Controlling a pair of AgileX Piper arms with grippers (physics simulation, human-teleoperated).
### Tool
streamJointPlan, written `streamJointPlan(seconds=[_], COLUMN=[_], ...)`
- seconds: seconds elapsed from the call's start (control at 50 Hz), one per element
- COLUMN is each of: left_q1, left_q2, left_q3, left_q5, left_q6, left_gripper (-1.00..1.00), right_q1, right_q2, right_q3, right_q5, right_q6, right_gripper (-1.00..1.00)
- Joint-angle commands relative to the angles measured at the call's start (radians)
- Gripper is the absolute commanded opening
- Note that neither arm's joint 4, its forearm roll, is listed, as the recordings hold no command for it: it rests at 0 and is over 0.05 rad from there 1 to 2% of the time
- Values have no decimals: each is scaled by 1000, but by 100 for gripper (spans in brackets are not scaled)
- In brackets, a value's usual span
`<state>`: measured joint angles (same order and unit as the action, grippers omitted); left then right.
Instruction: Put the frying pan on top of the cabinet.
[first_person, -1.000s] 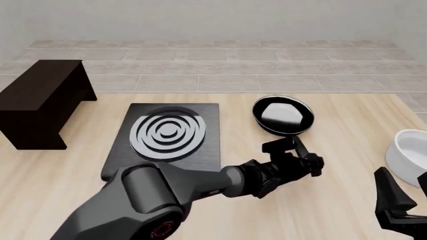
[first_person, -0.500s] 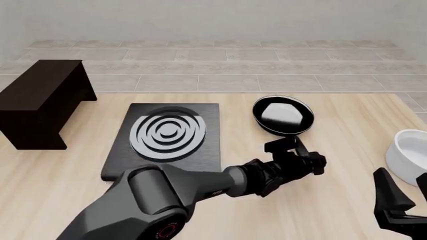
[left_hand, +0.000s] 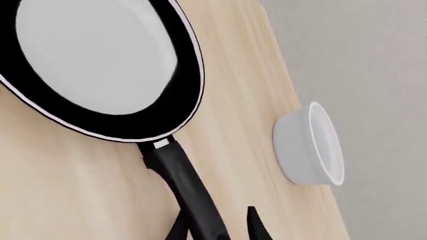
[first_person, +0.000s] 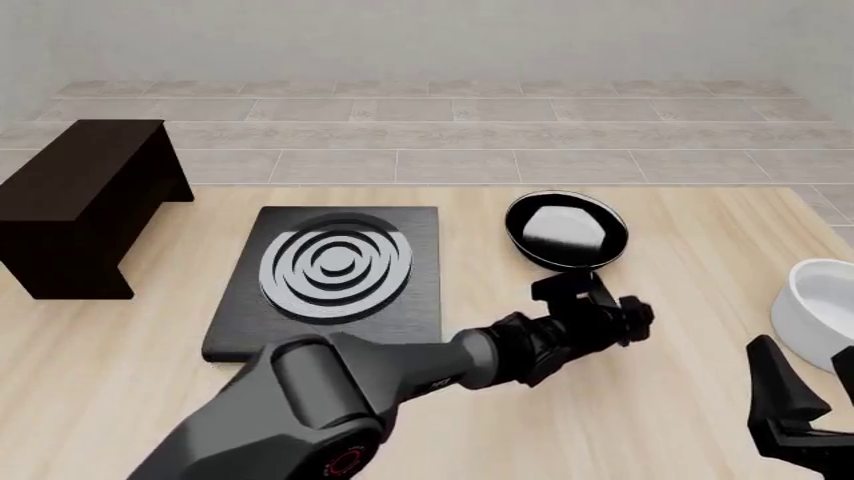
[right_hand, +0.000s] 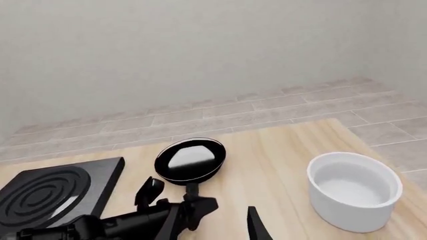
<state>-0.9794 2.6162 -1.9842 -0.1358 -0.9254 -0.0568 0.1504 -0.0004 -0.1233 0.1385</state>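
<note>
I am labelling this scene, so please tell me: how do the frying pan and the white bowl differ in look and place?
The frying pan is glossy black with a pale inside; the white bowl is white all over. The pan is shallow with a long handle; the bowl is deeper, with no handle. The pan lies beside the stove plate, the left hand at its handle; the bowl sits at the table's right edge. Both are round and stand upright.

Bright, even, sharp, shadowless renders
</note>
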Motion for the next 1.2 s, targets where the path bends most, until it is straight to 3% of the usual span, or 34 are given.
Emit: streamJointPlan(seconds=[0.02, 0.36, 0.38, 0.84, 0.94, 1.2], left_q1=[24, 55, 75, 84, 97, 112], left_q2=[66, 83, 91, 33, -42, -153], left_q3=[-29, -81, -99, -17, 71, 210], left_q5=[34, 68, 86, 39, -20, -87], left_q6=[14, 24, 30, 62, 92, 78], left_gripper=[100, 100, -100, -100, -100, -100], right_q1=[0, -1, -1, -2, -1, 2], right_q2=[10, 12, 13, 18, 21, 13], right_q3=[0, 0, 0, 0, 0, 0], right_q5=[-8, -9, -10, -14, -17, -12], right_q6=[6, 6, 6, 5, 4, -3], right_gripper=[100, 100, 100, 100, 100, 100])
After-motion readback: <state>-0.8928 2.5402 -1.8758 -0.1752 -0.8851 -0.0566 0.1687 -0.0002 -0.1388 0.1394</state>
